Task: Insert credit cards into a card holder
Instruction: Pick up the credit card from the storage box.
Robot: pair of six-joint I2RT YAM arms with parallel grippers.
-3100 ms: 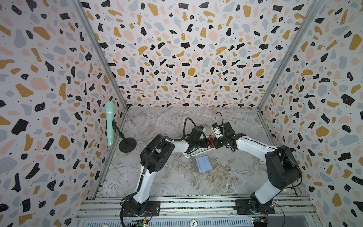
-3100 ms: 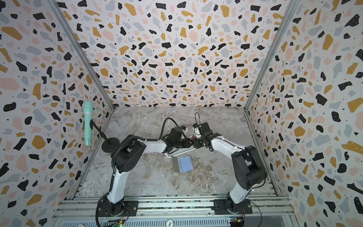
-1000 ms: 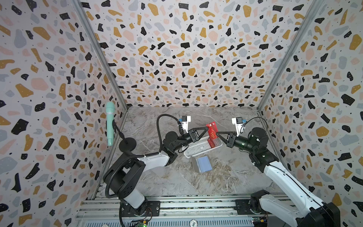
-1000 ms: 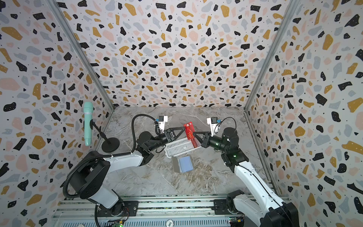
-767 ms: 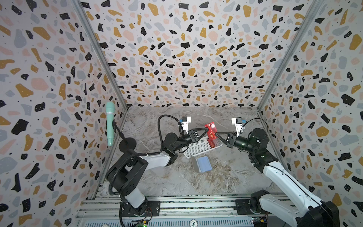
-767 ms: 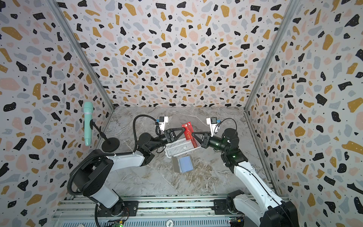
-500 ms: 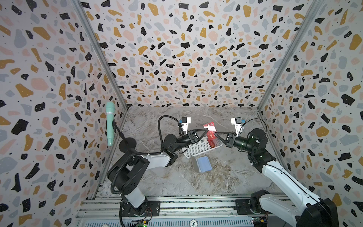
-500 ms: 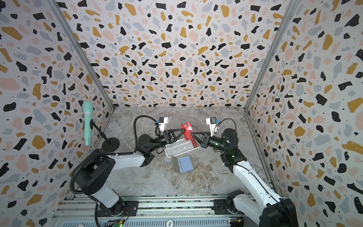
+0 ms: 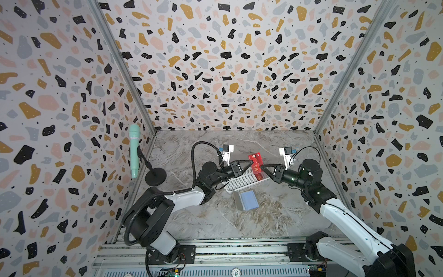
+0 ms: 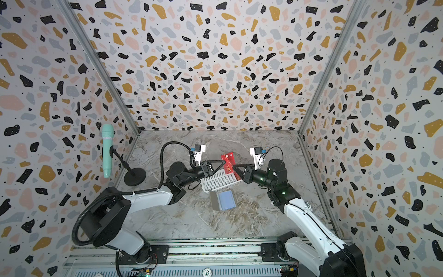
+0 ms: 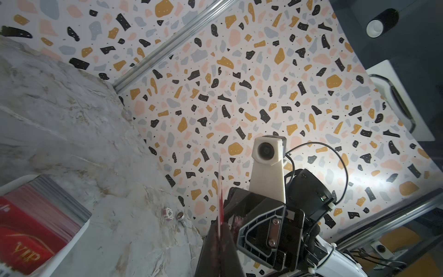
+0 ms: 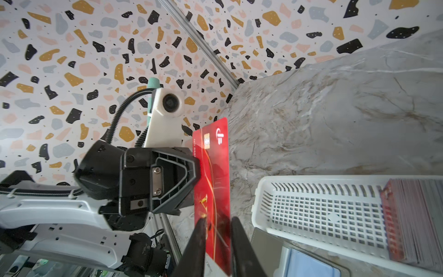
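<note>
One red credit card with gold VIP lettering stands upright in the air above the white basket. My left gripper is shut on its left edge. The card shows edge-on between those fingers. My right gripper is at the card's right side. Its fingers stand apart, and the card is loose in the gap. More credit cards are stacked in the basket's right end. The card holder lies open, blue side up, just in front of the basket.
A teal microphone on a black stand is by the left wall. A small chip and a metal cap lie at the foot of the right wall. Patterned walls close three sides. Both arm bases sit on the front rail.
Both grippers rose from the basket with the card in the right one. Within the last second the left gripper shut on the card and the right gripper's fingers parted.
</note>
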